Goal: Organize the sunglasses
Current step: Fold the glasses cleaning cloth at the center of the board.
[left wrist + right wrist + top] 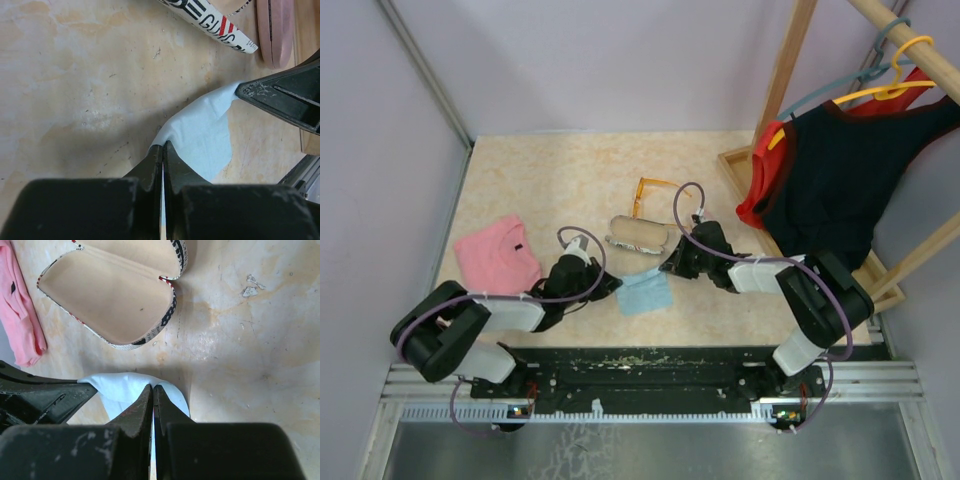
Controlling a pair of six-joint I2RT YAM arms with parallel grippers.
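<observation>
The orange-framed sunglasses lie on the table behind the open printed case. A light blue cloth is stretched between my two grippers. My left gripper is shut on one corner of the cloth, and in the top view it is at the cloth's left edge. My right gripper is shut on the opposite edge of the cloth, and in the top view it is at the cloth's upper right. The case lies open with nothing in its beige interior.
A pink cloth lies at the left. A pink oblong case lies beside the printed case. A wooden rack with a black and red garment on hangers stands at the right. Walls close in the table's left and back.
</observation>
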